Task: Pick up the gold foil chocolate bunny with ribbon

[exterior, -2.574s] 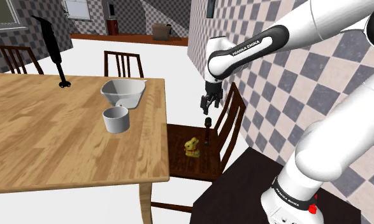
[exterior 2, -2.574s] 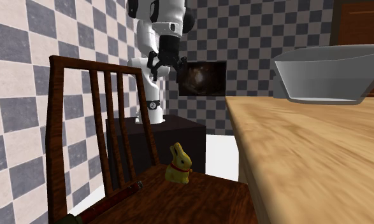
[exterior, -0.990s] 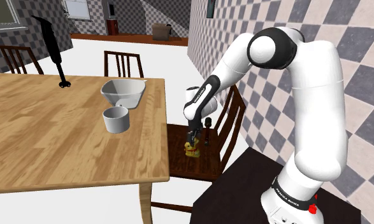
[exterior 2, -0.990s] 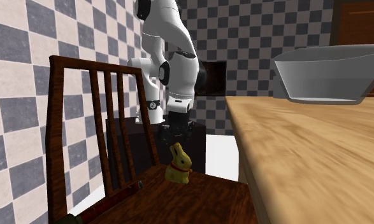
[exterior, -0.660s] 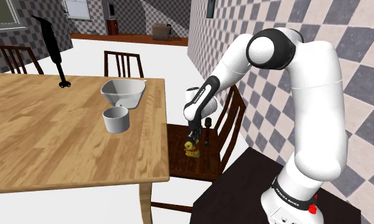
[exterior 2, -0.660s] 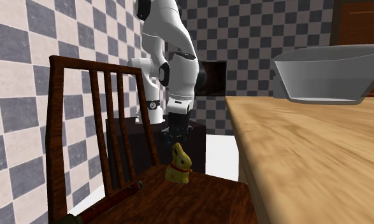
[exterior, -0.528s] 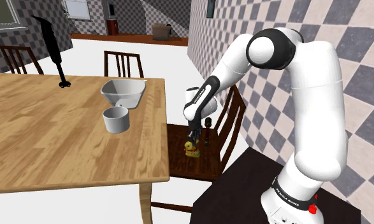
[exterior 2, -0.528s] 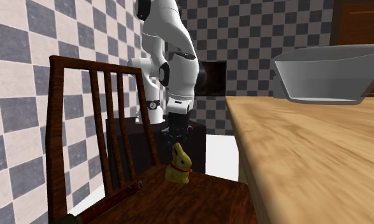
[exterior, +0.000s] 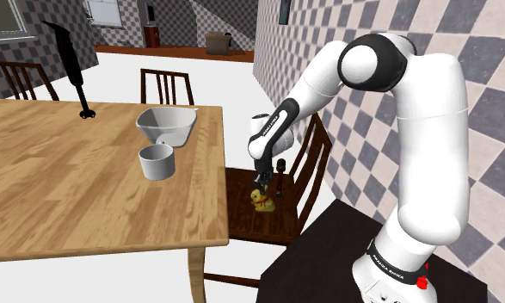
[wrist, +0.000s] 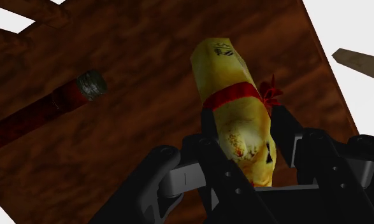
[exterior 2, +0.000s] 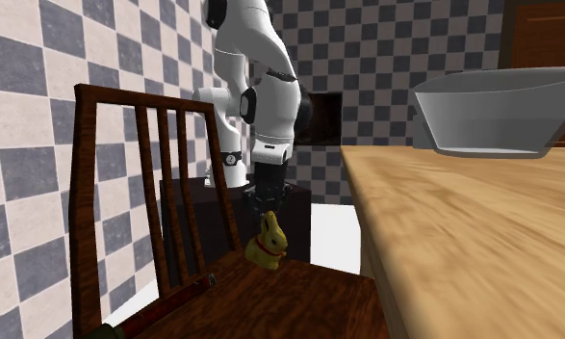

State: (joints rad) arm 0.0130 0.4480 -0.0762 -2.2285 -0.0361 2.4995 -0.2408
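A wooden table point(exterior: 87, 189) fills the shoulder view's left. Near its right edge, a grey bowl point(exterior: 167, 126) sits just behind a grey cup point(exterior: 156, 162). Upper left, a black blender point(exterior: 72, 69) stands tilted. A dark chair point(exterior: 242, 221) stands right of the table.

The Franka arm point(exterior: 431, 129) is white with dark joints and black lettering point(exterior: 273, 128) on its forearm. Its two-finger gripper point(exterior: 261, 180) is mostly black.

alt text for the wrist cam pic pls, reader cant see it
The black gripper clasps a gold bunny with a red ribbon between its two fingers. Behind the bunny is a dark wooden chair seat, with a dark red cylinder with a grey end to one side of it.
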